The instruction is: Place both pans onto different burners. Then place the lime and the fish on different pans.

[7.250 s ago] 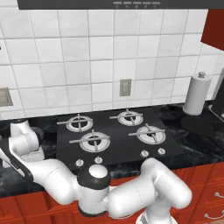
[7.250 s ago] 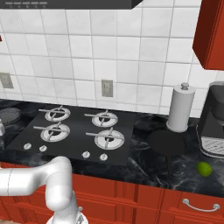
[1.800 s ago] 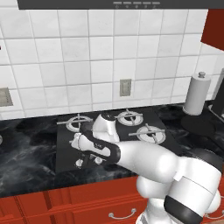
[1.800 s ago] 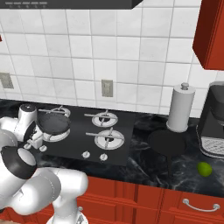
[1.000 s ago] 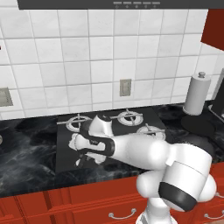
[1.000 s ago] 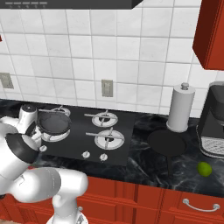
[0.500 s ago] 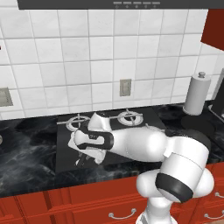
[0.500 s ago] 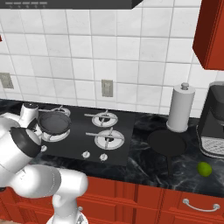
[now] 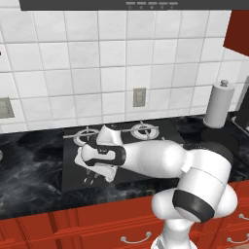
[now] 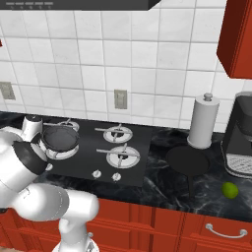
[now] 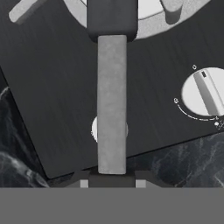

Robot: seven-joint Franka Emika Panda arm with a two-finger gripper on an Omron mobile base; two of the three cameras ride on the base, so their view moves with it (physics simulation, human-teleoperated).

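Even bright rendered light, soft faint shadows, no glare, sharp focus, no edge distortion.

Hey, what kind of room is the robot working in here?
A home kitchen, apparently: a black gas cooktop set in a dark marble counter, red cabinets, and a paper towel roll against the tiled wall.

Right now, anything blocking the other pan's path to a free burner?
Nothing visible does. The black pan sits on the counter right of the cooktop; bare counter lies between it and the front right burner. The gripper holds the first pan's handle.
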